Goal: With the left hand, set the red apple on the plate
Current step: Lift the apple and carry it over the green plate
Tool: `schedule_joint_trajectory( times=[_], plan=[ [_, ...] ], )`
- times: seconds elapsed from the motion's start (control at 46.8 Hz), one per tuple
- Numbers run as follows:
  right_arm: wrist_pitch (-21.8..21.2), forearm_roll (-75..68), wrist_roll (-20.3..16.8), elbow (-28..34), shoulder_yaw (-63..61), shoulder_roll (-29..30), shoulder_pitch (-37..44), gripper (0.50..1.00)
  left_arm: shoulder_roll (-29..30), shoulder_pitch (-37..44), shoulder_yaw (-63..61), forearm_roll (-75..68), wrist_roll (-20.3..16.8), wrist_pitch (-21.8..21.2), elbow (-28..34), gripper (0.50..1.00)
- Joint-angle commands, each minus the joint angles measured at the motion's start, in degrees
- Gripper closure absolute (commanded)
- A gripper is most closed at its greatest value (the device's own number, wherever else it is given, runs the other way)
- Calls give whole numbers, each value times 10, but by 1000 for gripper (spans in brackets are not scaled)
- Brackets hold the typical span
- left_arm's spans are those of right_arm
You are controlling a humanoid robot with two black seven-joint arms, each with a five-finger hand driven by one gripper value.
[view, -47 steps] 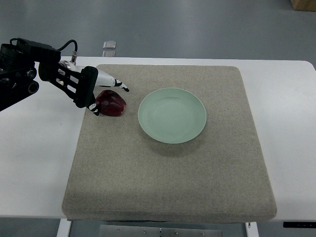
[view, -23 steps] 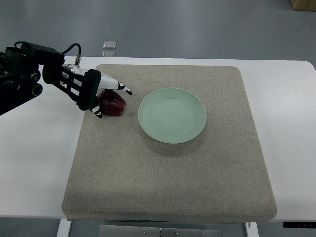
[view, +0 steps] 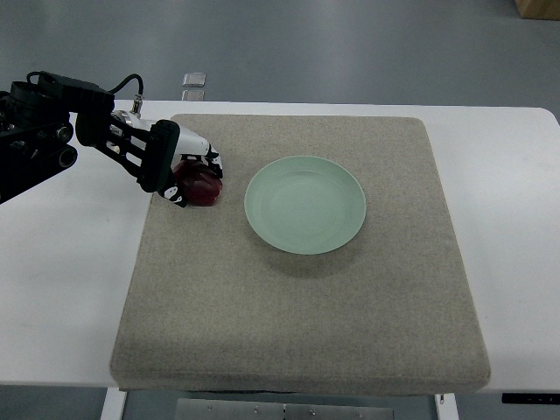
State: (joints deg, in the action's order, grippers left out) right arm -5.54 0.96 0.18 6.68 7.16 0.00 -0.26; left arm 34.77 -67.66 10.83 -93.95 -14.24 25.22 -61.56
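Note:
A dark red apple (view: 203, 187) lies on the beige mat (view: 297, 297), left of a pale green plate (view: 304, 204). My left hand (view: 185, 172) reaches in from the left edge and sits over the apple's left and top side. Its fingers (view: 211, 160) are curled down around the apple, which rests on the mat. The plate holds nothing. My right arm does not show.
The mat covers most of a white table (view: 70, 289). A small clear object (view: 194, 79) lies at the table's far edge, above the mat's left corner. A brown box corner (view: 536, 7) shows at the top right on the floor.
The left hand's fingers, stretched out over the apple a second ago, have curled down and closed around it. The apple has stayed in place on the mat.

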Motion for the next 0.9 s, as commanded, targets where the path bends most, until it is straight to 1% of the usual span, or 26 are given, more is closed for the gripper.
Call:
schedule_joint_trajectory(
  times=[0.0, 0.256, 0.449, 0.619, 0.876],
  plan=[
    [0, 0, 0, 0, 0, 0, 0, 536, 0, -2, 0, 0, 0, 0, 0, 1000],
    [0, 0, 0, -1, 0, 0, 0, 536, 0, -12, 9, 3, 0, -1, 1, 1000],
    [0, 0, 0, 0, 0, 0, 0, 536, -3, -50, 15, 12, 0, -4, -1, 1000],
    [0, -1, 0, 0, 0, 0, 0, 536, -46, -67, 38, 15, 0, -8, -1, 1000],
    [0, 0, 0, 0, 0, 0, 0, 536, -102, -64, 38, 21, 0, -7, -1, 1000]
  ],
)
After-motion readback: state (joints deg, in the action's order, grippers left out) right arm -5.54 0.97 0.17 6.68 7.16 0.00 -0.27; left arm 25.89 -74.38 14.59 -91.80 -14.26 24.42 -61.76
